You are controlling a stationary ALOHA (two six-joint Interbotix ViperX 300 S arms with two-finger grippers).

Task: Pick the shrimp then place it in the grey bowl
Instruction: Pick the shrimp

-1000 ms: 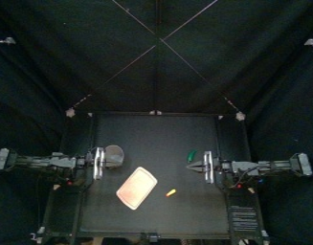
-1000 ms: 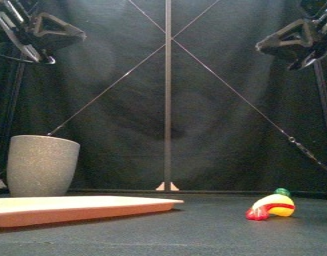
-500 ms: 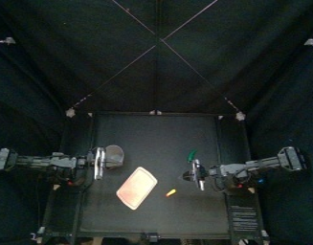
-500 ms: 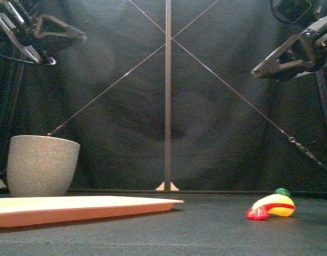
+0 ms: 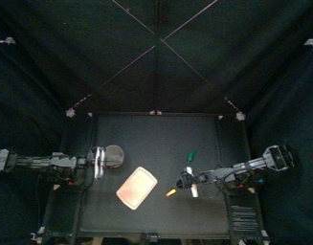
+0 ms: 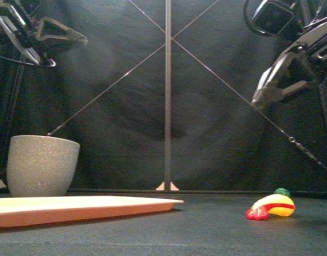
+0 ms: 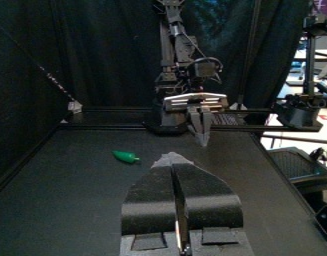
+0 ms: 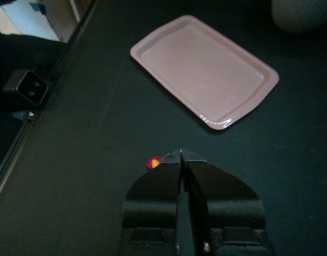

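Nearest the table's front, one small orange-and-yellow toy shrimp (image 5: 171, 192) is lying on the black table top (image 5: 159, 134), just beside the one flat pink rectangular tray (image 5: 137, 187). I am holding my right gripper (image 8: 182, 160) up off the table near the shrimp, jaws pressed together on nothing. Farther back, one small green toy (image 5: 190, 155) is lying alone, and the one tall grey speckled cup (image 5: 114, 153) is standing past the tray's far end. My left gripper (image 7: 177, 168) is hanging above that cup, jaws likewise closed and empty. My right wrist view is showing the shrimp just beside my jaw tips, the tray and the cup's edge, but not the green toy. My left wrist view is showing the green toy and my right arm, not the shrimp
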